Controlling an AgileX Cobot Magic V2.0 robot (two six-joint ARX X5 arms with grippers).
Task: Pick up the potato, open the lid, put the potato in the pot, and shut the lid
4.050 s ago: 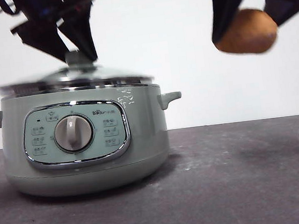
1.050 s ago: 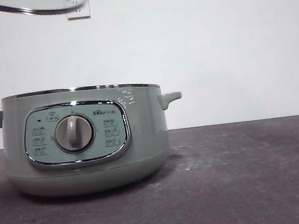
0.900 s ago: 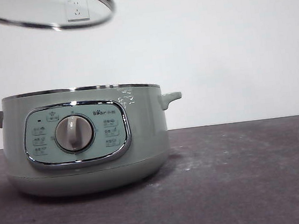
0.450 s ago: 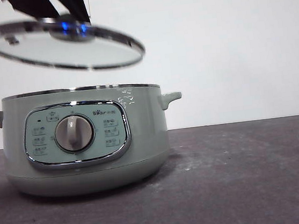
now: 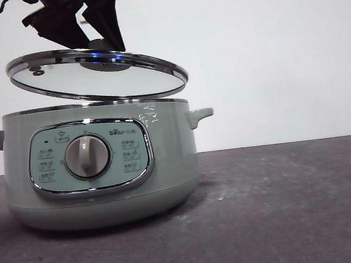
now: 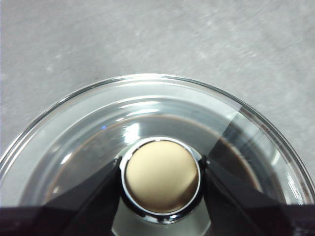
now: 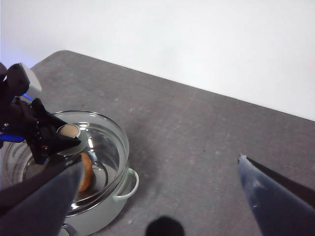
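**Glass lid held tilted just above the green pot, potato inside**

In the front view the left gripper (image 5: 99,42) comes down from the top edge and holds the round glass lid with its chrome rim (image 5: 96,74) above the large sage-green electric cooker pot (image 5: 96,162). The lid is tilted, its right edge dipping close to the pot's rim and its left edge raised clear of it. The pot stands on the dark grey worktop (image 5: 286,208).

The left wrist view shows what the front view hides: the two black fingers (image 6: 88,196) are clamped on either side of the lid's round knob (image 6: 160,176), which looks pale tan here.

Only the right wrist view looks down into the pot (image 7: 115,196), where the orange-brown oval potato (image 7: 86,172) lies inside, seen through the glass lid (image 7: 101,142). The right gripper (image 7: 157,196) is well off to the side of the pot, its fingers spread wide and holding nothing.
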